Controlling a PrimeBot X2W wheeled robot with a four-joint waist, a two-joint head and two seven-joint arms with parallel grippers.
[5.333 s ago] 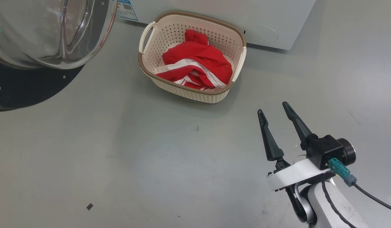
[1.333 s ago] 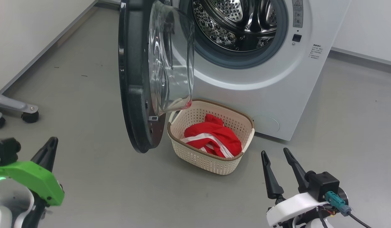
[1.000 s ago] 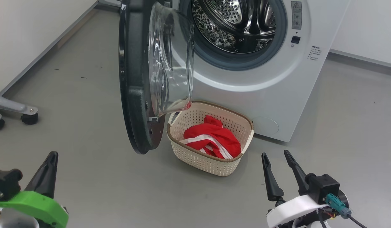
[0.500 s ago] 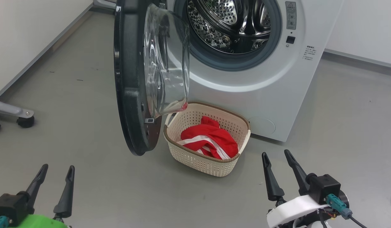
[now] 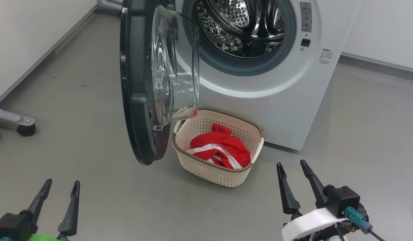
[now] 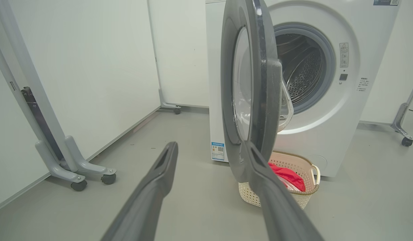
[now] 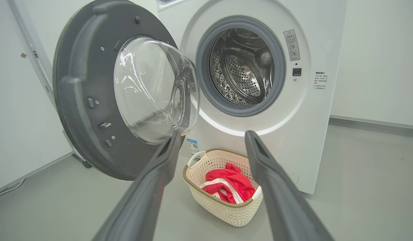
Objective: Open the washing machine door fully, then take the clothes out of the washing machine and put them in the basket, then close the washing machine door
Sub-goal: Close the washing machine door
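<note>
Warning-triangle label [image 5: 305, 16] on washing machine [image 5: 276, 100] front, print illegible; blue QR-code sticker [image 6: 218, 151] low on its side.

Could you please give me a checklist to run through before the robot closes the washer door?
1. Steel perforated drum free of clothes: ok, as far as visible.
2. Red white-striped clothes inside cream perforated plastic basket: ok.
3. Grey rubber gasket unobstructed: ok.
4. Left gripper open, empty: ok.
5. Right gripper open, empty: ok.
6. Basket clear of the black-rimmed round glass door's swing: cannot tell.
</note>
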